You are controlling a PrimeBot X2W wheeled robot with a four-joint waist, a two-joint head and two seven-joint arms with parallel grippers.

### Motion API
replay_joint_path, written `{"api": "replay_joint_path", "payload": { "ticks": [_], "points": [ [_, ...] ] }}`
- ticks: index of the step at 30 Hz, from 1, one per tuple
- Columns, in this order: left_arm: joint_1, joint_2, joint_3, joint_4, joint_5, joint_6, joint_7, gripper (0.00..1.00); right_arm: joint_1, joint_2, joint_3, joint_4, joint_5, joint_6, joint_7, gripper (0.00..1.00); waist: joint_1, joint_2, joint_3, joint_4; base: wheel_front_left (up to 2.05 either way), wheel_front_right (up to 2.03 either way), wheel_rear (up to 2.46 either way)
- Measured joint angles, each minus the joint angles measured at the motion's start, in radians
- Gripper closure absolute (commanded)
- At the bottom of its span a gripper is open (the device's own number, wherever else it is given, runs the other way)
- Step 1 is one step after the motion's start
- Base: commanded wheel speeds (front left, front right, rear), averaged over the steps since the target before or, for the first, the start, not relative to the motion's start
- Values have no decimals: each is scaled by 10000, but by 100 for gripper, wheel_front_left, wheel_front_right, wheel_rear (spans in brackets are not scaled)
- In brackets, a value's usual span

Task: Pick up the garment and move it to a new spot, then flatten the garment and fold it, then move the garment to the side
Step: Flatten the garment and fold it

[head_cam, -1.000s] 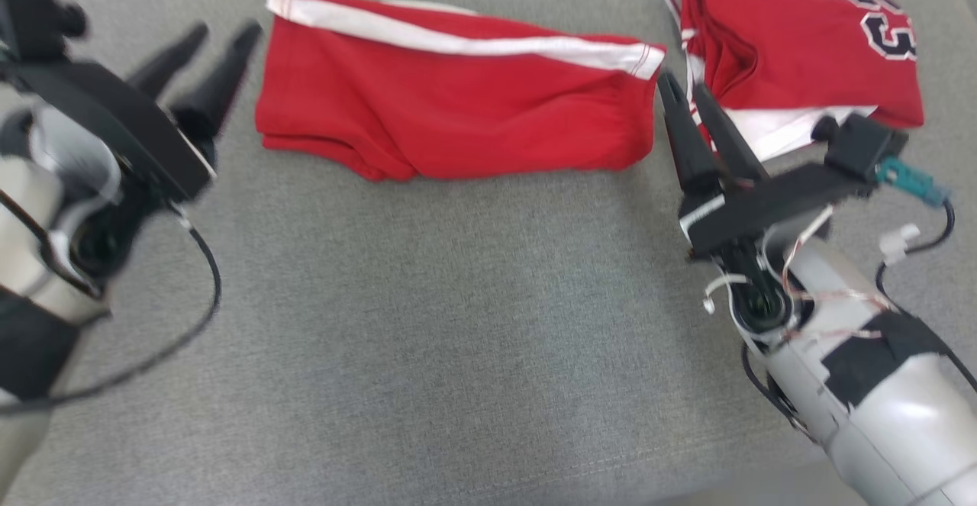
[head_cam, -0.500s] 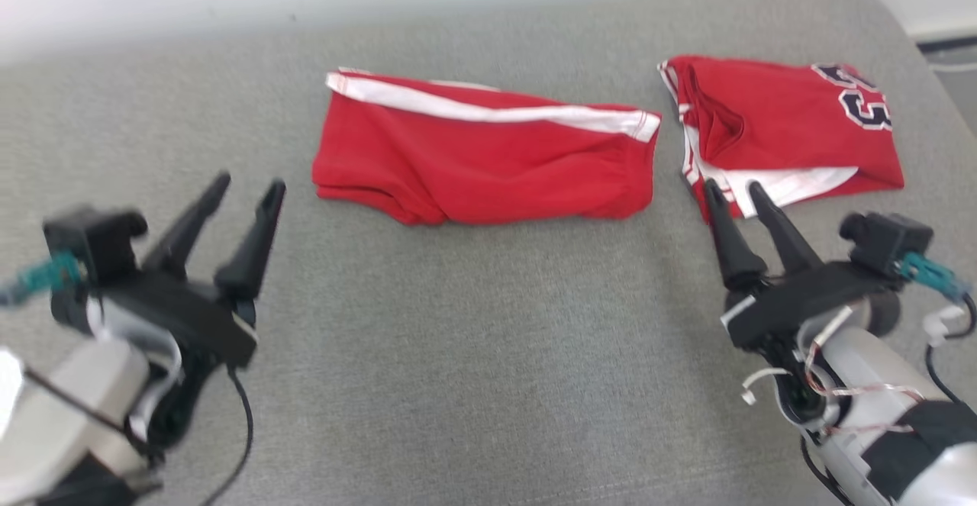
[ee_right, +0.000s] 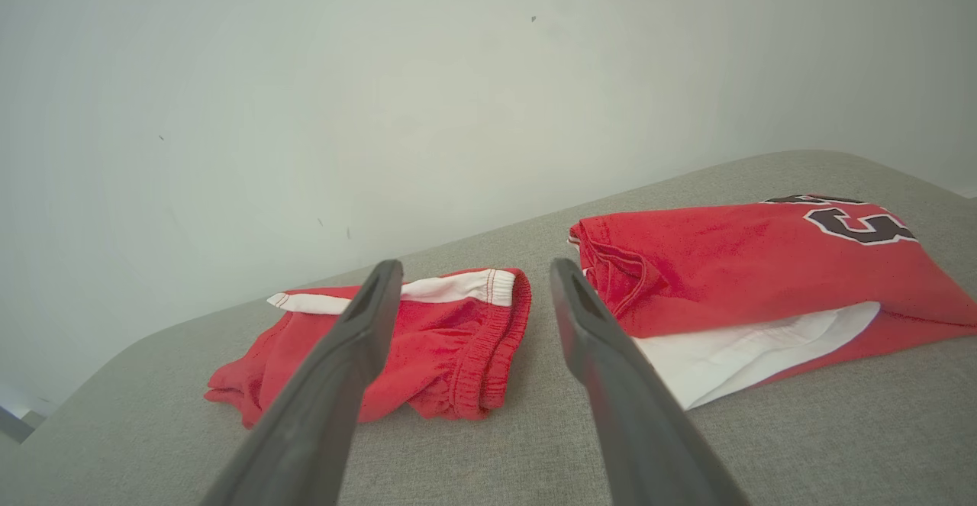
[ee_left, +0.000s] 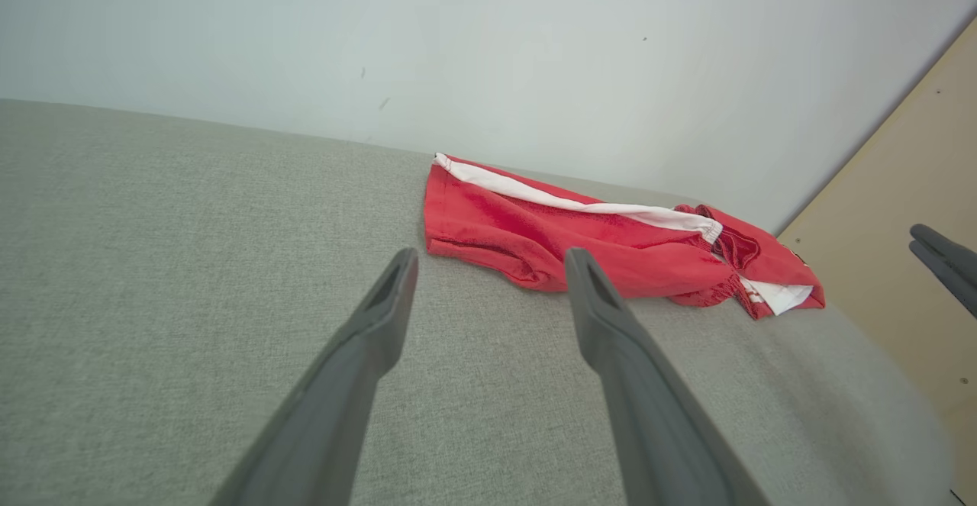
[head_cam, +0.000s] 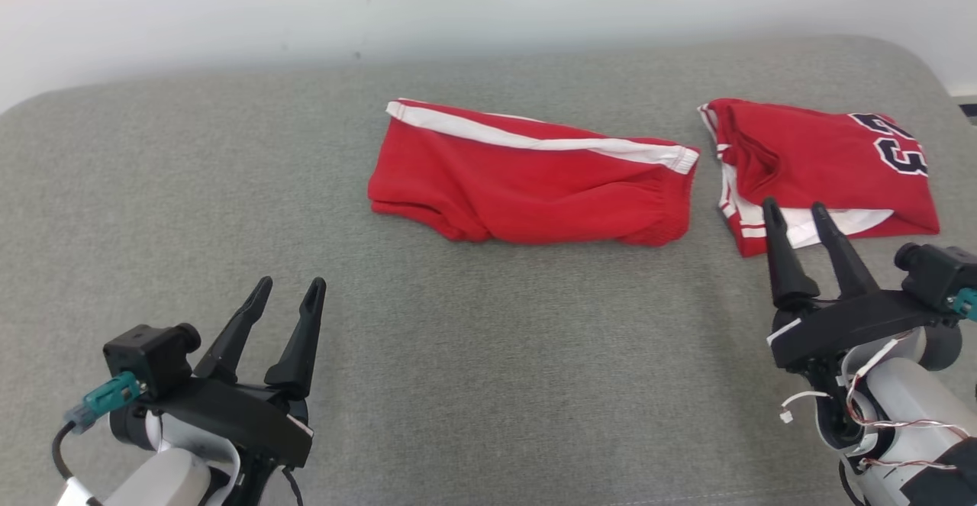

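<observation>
A grey cloth worktop (head_cam: 488, 384) sits in front of a white wall (head_cam: 458, 2). The red shorts (head_cam: 534, 185) lie folded near the back middle. A folded red jersey (head_cam: 824, 159) lies just beside them on the right. The left claw (head_cam: 290, 285) is at the front left, fingers spread, holding nothing. The right claw (head_cam: 794, 207) is spread and empty too, with its tips near the jersey.
</observation>
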Motion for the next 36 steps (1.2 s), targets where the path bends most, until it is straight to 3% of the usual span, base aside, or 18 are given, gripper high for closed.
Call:
{"api": "replay_joint_path", "payload": {
  "ticks": [9,18,26,36],
  "points": [
    [420,-782,460,-911,823,56,0,0,-346,104,-566,1127,727,123,-31,0,1,1,336,613,0,0,0],
    [456,-1269,589,-1452,1730,128,0,0,-1400,182,-930,2508,1413,621,364,0,3,2,825,1369,0,0,0],
    [278,-1248,627,-1183,2811,128,-2,0,-1984,259,-959,3816,1918,955,1208,0,4,2,1225,2033,0,0,0],
    [292,-1273,800,-1078,3618,128,-2,0,-2539,681,-1124,5026,2523,1070,2094,0,3,2,1660,2396,0,0,0]
  ]
}}
